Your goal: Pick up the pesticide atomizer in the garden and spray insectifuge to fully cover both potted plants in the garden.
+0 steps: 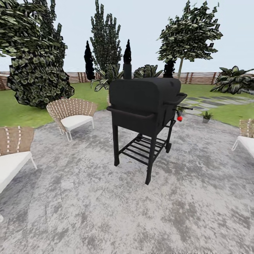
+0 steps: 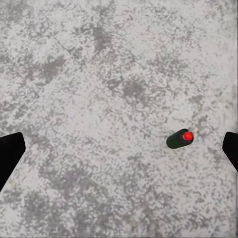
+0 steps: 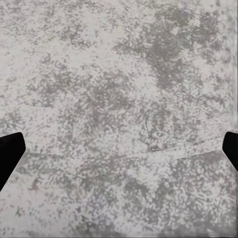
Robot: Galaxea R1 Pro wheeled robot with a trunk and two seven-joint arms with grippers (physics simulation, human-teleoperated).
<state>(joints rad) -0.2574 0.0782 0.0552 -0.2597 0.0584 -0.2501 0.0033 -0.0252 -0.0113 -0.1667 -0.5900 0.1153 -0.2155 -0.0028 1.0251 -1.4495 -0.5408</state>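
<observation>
On the patio, location: pesticide atomizer [image 2: 180, 138], taken to be the small dark green bottle with a red tip, is seen on the mottled paving [image 2: 99, 74] below the left gripper [image 2: 119, 153].
Handling: judged light, rigid and smooth; it is best gripped across the body, not the tip.
Left gripper jaws: spread wide, nothing held.
Right gripper [image 3: 119, 153] jaws: spread wide, nothing held.
Surroundings: black grill [image 1: 144, 106] at patio centre; wicker chairs [image 1: 72, 114] at the edges.
Obstruction: none is seen around the bottle.

black grill [image 1: 144, 106], wicker chairs [image 1: 72, 114], trees [image 1: 35, 56]
</observation>
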